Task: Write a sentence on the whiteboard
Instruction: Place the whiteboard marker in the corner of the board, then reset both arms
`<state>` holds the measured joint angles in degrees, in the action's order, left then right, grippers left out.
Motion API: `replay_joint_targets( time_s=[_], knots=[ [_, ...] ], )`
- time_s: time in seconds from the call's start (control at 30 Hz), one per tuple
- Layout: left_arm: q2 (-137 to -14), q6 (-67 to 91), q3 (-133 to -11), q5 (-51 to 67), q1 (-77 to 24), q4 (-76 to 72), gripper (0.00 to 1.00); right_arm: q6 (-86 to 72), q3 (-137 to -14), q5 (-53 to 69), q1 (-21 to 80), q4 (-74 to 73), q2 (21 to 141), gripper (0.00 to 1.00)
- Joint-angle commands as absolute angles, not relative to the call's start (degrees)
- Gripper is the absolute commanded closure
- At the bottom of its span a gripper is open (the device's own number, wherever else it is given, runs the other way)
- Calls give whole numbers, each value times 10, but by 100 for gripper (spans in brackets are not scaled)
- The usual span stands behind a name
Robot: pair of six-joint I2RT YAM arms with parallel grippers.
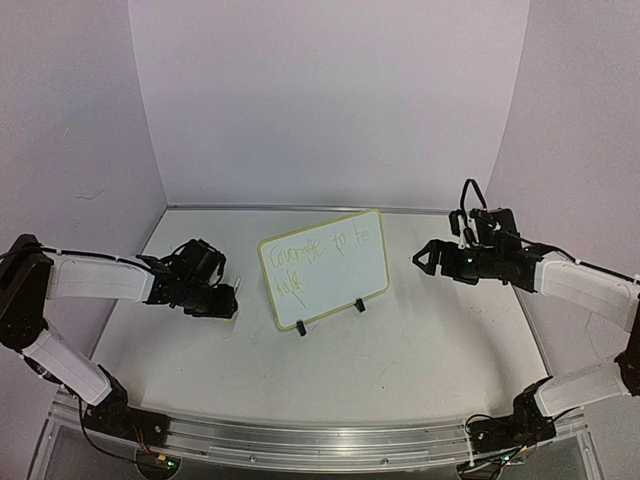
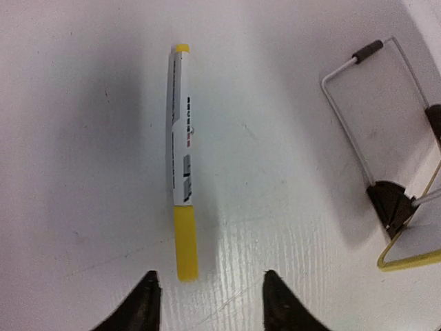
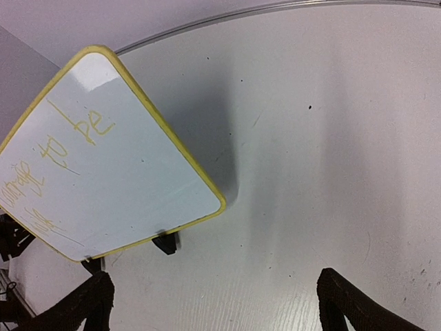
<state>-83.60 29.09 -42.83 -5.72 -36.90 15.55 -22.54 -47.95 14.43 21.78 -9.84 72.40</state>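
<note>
We are looking at the whiteboard (image 1: 323, 268) standing upright on its two black clip feet (image 1: 330, 318) on the tabletop (image 1: 400, 370). It is sitting between our two hands and touching neither.

Our left hand (image 2: 210, 293) is hovering low over the tabletop with its fingers spread apart and gripping nothing. A marker (image 2: 181, 152) is lying flat just ahead of this hand. Its yellow cap end is pointing back toward the fingertips, closer to the finger on the left of the wrist view than to the other. The board's yellow corner and one clip foot are showing off to this hand's right.

Our right hand (image 3: 213, 307) is gaping wide and is also empty. The board is tilting ahead of it and to its left, well apart from the fingers.

The sentence (image 3: 58, 158) is running across the board face in two faint yellow-green lines. We are making out "to be" in the upper line; the rest is too thin to read.
</note>
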Motion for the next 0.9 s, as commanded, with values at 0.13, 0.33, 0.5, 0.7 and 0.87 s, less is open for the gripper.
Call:
replay_joint_targets(
  time_s=[0.13,0.33,0.5,0.7,0.87],
  knots=[
    [-843,259,-462,-81,-352,115,12,-207,-469,122,211,-99,708,2],
    [-843,246,-475,-101,-333,122,1,-198,-463,109,205,-97,709,2],
    [-841,221,-489,-96,-281,109,1,-191,-455,79,193,-80,714,2],
    [-824,193,-511,-80,-175,98,1,-182,-441,61,142,-40,712,2],
    [-776,187,-506,-96,-81,76,1,-170,-407,68,81,34,674,2]
  ],
)
